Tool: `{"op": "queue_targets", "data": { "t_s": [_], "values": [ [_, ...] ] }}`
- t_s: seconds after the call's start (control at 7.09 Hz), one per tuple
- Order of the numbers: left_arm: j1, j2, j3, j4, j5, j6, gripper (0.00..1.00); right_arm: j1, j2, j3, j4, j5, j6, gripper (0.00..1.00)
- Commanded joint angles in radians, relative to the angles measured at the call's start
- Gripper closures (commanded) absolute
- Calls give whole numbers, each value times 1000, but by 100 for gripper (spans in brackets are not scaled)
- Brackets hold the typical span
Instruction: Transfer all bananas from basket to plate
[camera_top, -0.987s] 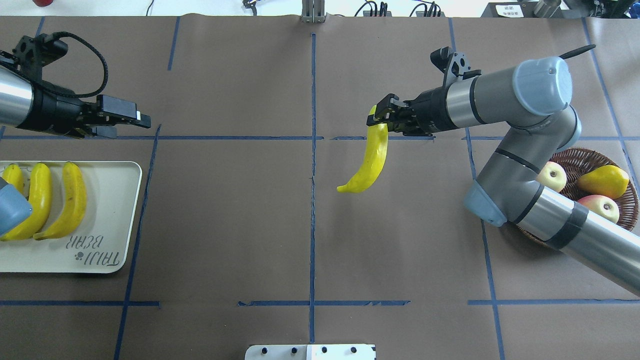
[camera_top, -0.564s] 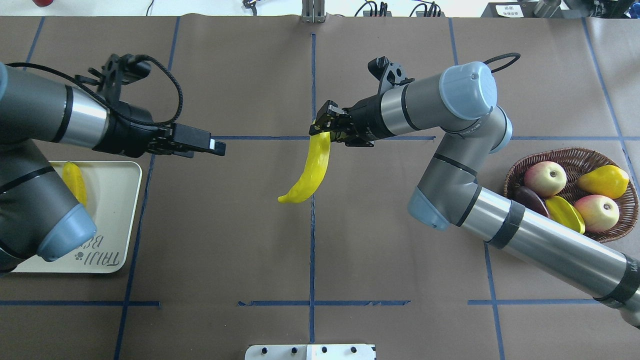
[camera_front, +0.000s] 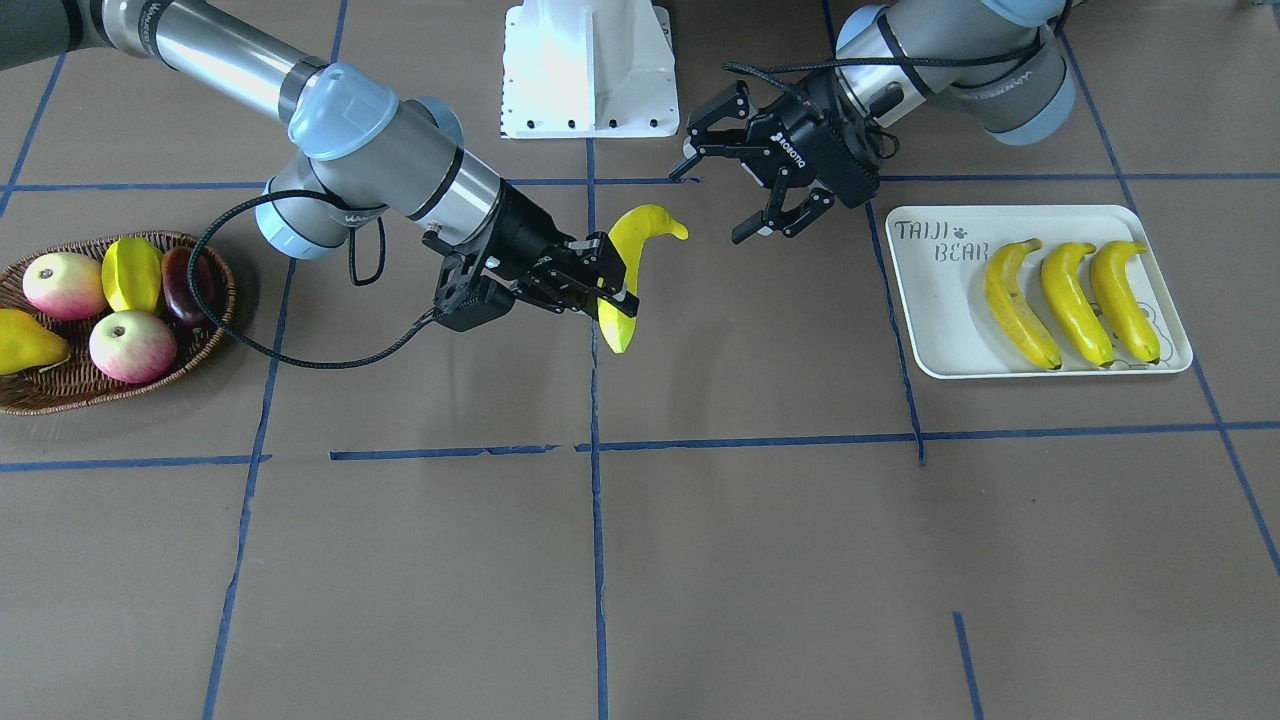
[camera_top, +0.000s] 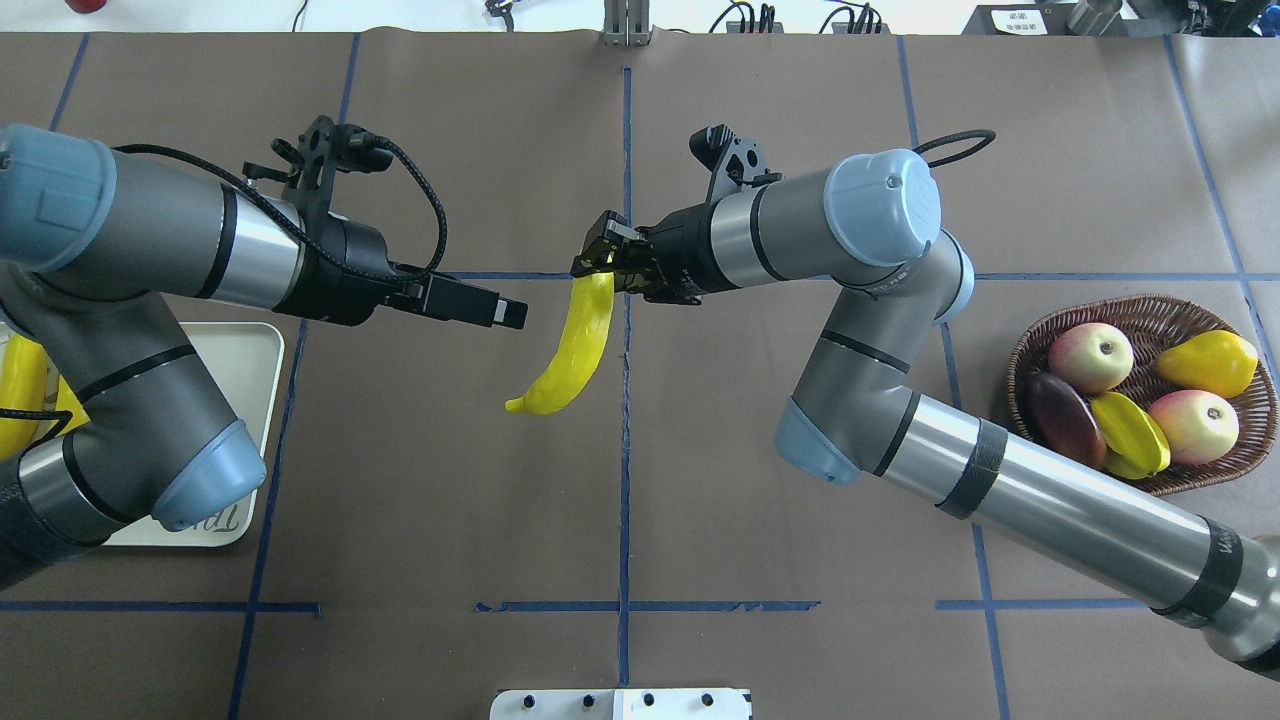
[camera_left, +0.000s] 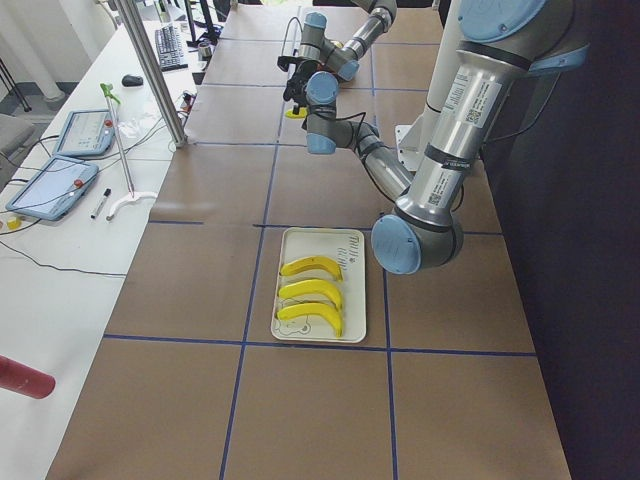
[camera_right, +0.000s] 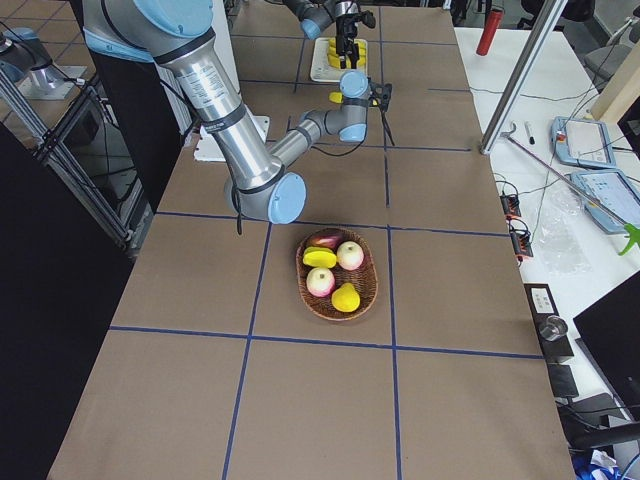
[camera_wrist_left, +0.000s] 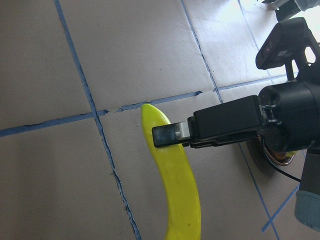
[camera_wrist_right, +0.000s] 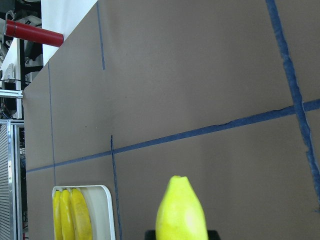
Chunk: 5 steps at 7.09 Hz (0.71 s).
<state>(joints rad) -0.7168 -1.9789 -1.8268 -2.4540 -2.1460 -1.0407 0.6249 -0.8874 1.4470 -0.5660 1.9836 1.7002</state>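
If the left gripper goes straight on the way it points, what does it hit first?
Most likely the banana hanging from the right gripper. The open left gripper points at it with nothing in between, though whether their heights match is unclear.

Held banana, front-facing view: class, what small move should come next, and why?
Probably the left gripper should ease forward until its open fingers straddle the banana along its free length. The right gripper grips the banana over mid-table, well short of the plate, and the left gripper faces it, not touching.
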Motion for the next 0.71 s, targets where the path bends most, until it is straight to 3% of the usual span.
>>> {"op": "queue_targets", "data": {
  "t_s": [0.0, 0.56],
  "values": [
    [7, -5, 33, -8, 5, 143, 0, -7, 10, 1, 0, -2, 1, 87],
    [147, -2, 37, -46, 107, 140, 0, -11, 16, 3, 0, -2, 15, 87]
  ]
}}
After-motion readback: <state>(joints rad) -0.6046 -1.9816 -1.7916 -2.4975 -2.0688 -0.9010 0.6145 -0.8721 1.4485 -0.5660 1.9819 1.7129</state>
